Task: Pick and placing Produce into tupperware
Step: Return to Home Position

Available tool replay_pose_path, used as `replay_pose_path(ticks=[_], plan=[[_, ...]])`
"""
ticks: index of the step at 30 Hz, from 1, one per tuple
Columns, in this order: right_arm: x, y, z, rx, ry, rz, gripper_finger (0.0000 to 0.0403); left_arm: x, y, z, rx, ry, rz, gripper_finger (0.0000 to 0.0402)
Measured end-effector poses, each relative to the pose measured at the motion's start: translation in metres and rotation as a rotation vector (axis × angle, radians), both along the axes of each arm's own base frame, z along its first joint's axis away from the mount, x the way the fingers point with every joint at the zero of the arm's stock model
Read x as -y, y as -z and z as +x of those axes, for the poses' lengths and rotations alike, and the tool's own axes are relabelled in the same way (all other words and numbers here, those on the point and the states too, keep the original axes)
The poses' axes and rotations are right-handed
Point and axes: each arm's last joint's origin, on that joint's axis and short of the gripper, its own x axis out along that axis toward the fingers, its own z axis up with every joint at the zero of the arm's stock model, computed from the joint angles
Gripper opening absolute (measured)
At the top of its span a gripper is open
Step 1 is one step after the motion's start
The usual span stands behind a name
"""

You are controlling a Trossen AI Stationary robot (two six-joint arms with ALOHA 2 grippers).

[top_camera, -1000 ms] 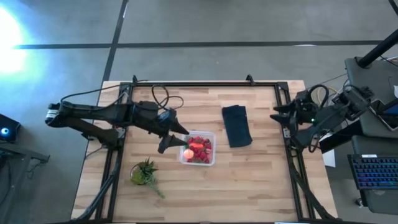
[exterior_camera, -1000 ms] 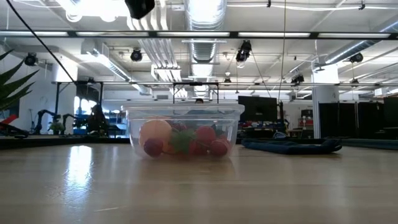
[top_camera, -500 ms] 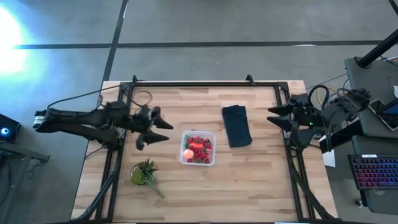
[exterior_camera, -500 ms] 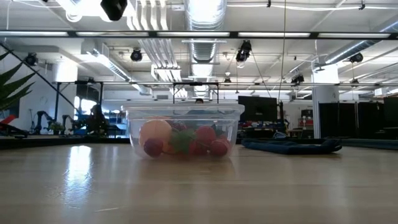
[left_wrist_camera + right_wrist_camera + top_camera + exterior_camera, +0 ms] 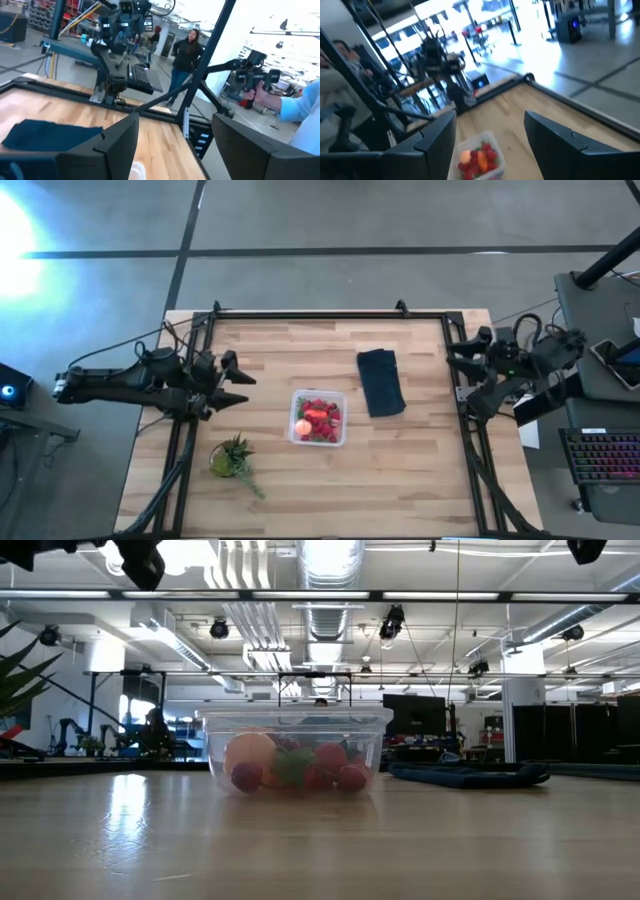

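Produce [image 5: 318, 420] boxed in tupperware [image 5: 344, 406].
Left hand [image 5: 236, 380] and right hand [image 5: 460, 362] spread at worktop [image 5: 400, 470] edges; stray swing could hit frame [image 5: 330, 315].

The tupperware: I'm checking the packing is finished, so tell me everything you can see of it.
The tupperware is a clear plastic box, roughly square with rounded corners and a flared rim, lidless and upright. It sits flat near the middle of the wooden table, apart from the dark cloth. Inside lie red berries with green bits and a peach-orange ball. Nothing else touches it.
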Motion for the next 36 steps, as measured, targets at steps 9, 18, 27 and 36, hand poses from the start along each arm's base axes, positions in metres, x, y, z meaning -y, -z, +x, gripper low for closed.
replay_pose_path(ticks=[9,18,27,36], plan=[[0.014,0.012,-0.023,0.136,-0.009,-0.101,0.0226,0.0,0.022,-0.028,0.094,-0.013,-0.054,0.0238],[0.023,0.015,-0.038,0.178,-0.037,-0.172,0.0226,0.0,0.061,-0.04,0.138,-0.02,-0.054,0.0238],[0.032,0.021,-0.054,0.242,-0.078,-0.203,0.0226,-0.002,0.096,-0.025,0.029,-0.081,-0.088,0.0238],[0.024,0.033,-0.044,0.21,-0.13,-0.181,0.0226,-0.003,0.111,-0.023,0.063,-0.122,0.017,0.0238]])
